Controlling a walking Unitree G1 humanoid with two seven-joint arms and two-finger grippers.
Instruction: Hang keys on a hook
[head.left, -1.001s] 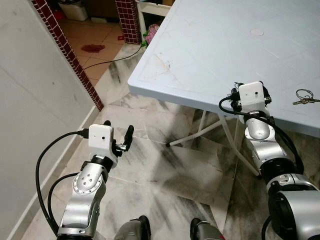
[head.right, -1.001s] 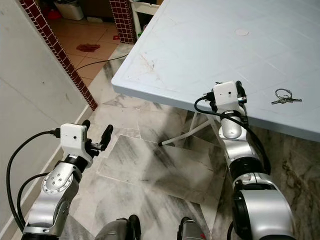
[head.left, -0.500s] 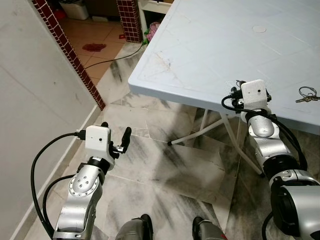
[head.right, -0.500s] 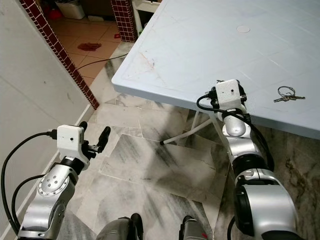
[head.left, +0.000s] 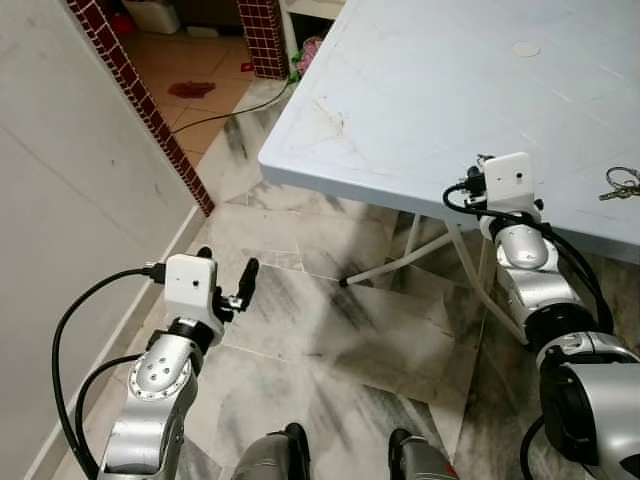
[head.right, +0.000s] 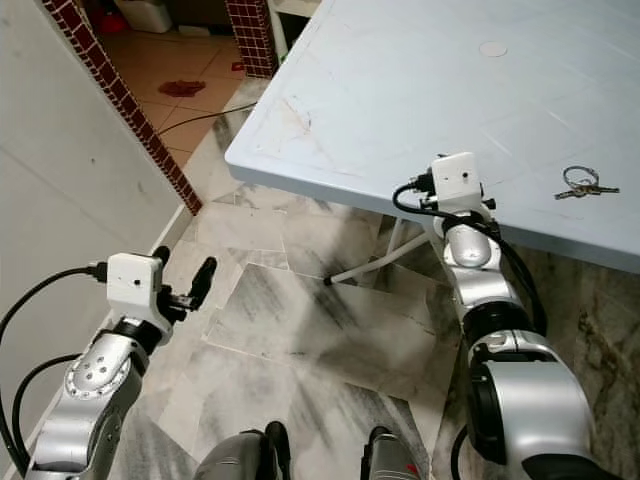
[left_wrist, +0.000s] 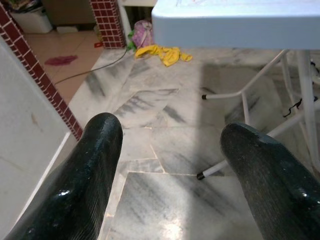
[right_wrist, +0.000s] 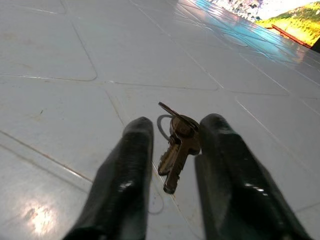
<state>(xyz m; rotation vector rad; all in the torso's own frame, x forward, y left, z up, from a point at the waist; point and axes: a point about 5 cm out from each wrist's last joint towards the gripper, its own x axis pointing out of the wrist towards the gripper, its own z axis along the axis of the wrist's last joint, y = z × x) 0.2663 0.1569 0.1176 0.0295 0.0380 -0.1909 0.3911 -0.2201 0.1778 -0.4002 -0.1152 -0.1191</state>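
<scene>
Left tool: my left tool (head.left: 232, 290) is hanging low at about eight o'clock in the head view, fingers (left_wrist: 85, 185) spread wide with nothing between them, pointing over the marble floor (head.left: 330, 320). It is sitting idle.

Right tool: my right tool (right_wrist: 172, 150) is reaching over the near edge of the bench (head.right: 400, 110) at about three o'clock. Its two fingers (right_wrist: 127, 165) are parted a little and holding nothing, lined up toward the keys.

Keys: the keys (head.right: 580, 184) are lying flat on the bench top near its near edge, at about two o'clock in the head view and apart from my right wrist. Through the right wrist camera the keys are showing in the gap between the fingertips, beyond them, ring end away from me.

Step in hand: I am judging this as the approach to the pick, with the grasp not yet made.

Next move: I am expecting to need a short advance so the fingers straddle the bunch, then a close on the keys or the ring before lifting.

Hook: I am seeing no hook from here, so finding one comes after the pick.
</scene>
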